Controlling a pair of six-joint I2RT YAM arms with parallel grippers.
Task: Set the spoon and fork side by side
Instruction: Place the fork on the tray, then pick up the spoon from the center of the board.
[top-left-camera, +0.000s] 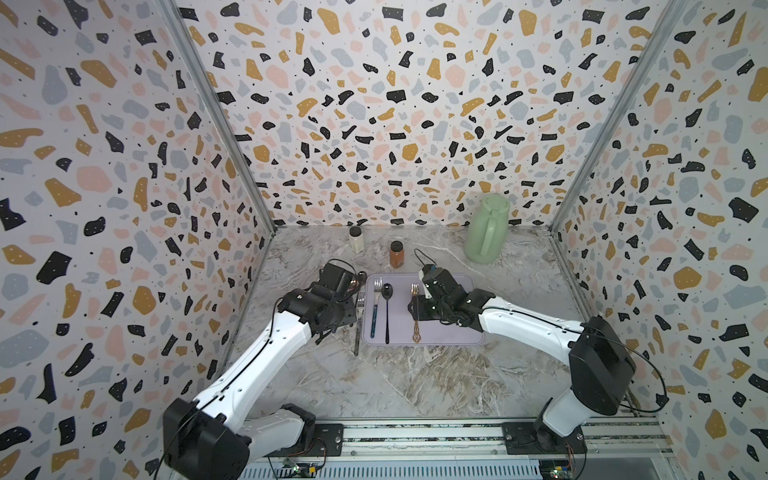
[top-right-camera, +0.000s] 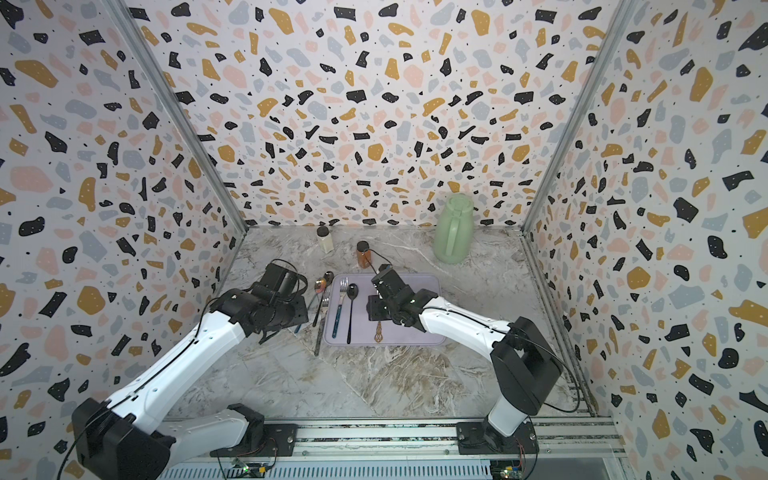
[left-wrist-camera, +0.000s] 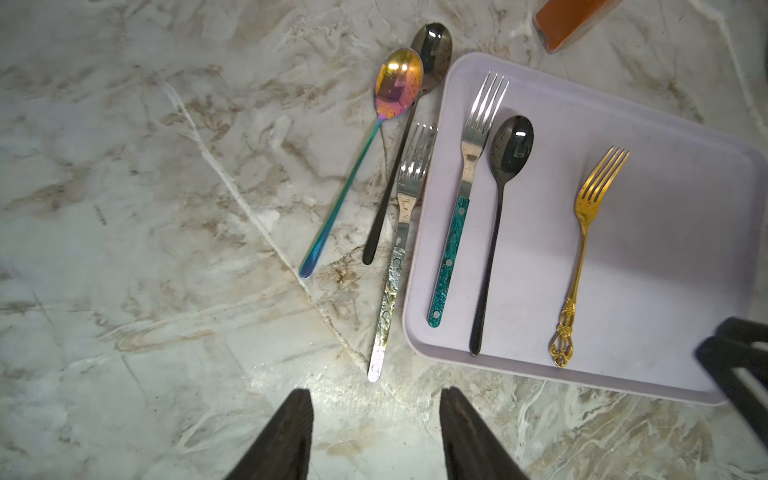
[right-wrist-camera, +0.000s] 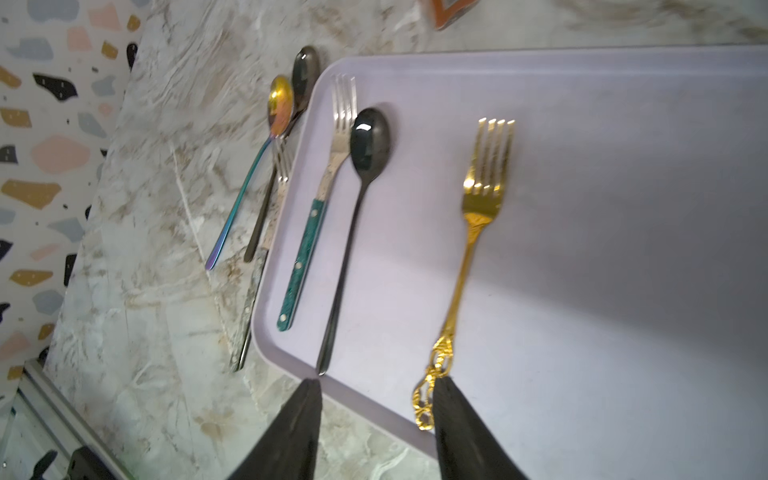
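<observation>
The spoon (left-wrist-camera: 511, 149), black and long-handled, lies on the tray (left-wrist-camera: 665, 257) just beside the teal-handled fork (left-wrist-camera: 452, 249). Their handles run near parallel, so one pair looks set. Trouble would come from the grippers.

The right gripper (right-wrist-camera: 379, 384) hangs over the tray's near rim with its jaws parted and nothing between them. In the right wrist view one finger overlaps the ornate end of the gold fork (right-wrist-camera: 484, 203), which lies alone on the tray, well apart from the pair. Whether finger and fork touch I cannot tell. A sideways move or a closing here could catch that end and swing the fork askew. It could also knock the spoon's handle tip, which lies near the other finger.

The left gripper (left-wrist-camera: 376, 392) is also released and empty. It hangs above bare desk (left-wrist-camera: 145, 249), short of three loose pieces: a rainbow spoon (left-wrist-camera: 398, 85), a dark spoon (left-wrist-camera: 432, 54) and a silver fork (left-wrist-camera: 395, 270). If the gold fork needs a spoon beside it, I judge this the harder pick. The two bowls overlap, the handles run close together, and the silver fork lies right along the tray's rim. Jaws closing on one thin handle could drag its neighbour, and flat metal on polished stone may slip or spin out of the grasp.
</observation>
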